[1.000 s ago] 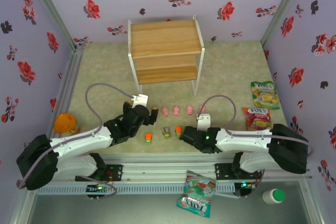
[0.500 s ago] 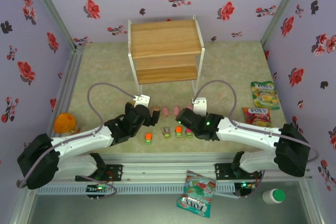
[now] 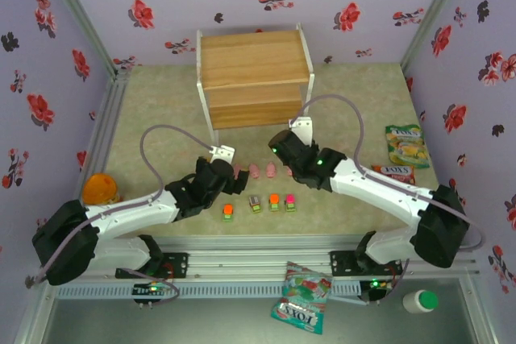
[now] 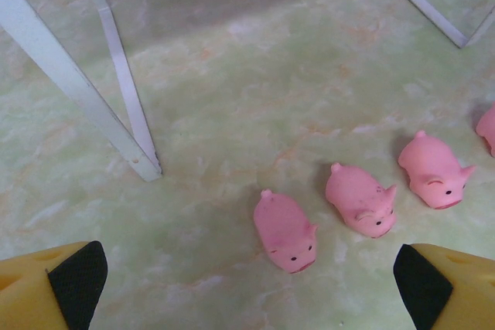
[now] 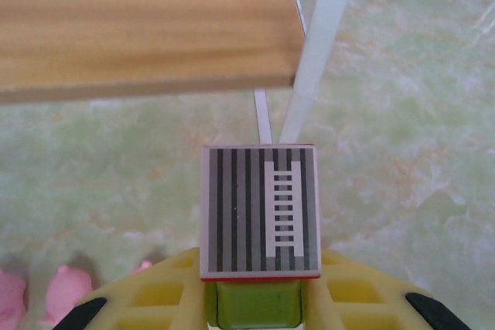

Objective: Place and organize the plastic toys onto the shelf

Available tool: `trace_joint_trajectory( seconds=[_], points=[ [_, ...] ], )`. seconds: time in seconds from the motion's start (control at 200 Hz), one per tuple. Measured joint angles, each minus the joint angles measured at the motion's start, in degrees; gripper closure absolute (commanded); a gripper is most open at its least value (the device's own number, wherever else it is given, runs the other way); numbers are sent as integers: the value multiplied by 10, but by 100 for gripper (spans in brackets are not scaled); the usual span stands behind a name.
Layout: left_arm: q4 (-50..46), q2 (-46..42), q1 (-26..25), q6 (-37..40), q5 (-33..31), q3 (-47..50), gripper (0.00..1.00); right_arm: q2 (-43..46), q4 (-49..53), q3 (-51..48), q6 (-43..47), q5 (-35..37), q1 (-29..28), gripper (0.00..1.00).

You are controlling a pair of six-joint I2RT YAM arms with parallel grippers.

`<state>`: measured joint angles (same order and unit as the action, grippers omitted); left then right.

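Hardly started, I'd say: the shelf point(image 3: 254, 58) looks bare. The right gripper point(image 5: 259, 308) pinches a grey-striped block point(image 5: 259, 222) near the shelf's right leg. The left gripper point(image 4: 247, 287) is spread over the floor pigs point(image 4: 286, 231).

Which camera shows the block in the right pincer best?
Right wrist: the grey-striped, green-based block sits large, clamped in the right pincer. Top external gives no block detail at that pincer's tip.
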<state>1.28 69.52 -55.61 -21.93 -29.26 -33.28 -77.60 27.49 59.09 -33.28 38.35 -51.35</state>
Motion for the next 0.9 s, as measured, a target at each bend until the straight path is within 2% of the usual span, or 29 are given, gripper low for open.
trace_joint_trajectory(
  seconds=[0.255, 0.475, 0.9],
  points=[
    [0, 0, 0, 0, 0, 0, 0, -52, -11, 66, 39, -21, 43, 75],
    [0, 0, 0, 0, 0, 0, 0, -95, -17, 121, 59, -44, 55, 75],
    [0, 0, 0, 2, 0, 0, 0, -132, -25, 150, 67, -61, 77, 75]
  ],
)
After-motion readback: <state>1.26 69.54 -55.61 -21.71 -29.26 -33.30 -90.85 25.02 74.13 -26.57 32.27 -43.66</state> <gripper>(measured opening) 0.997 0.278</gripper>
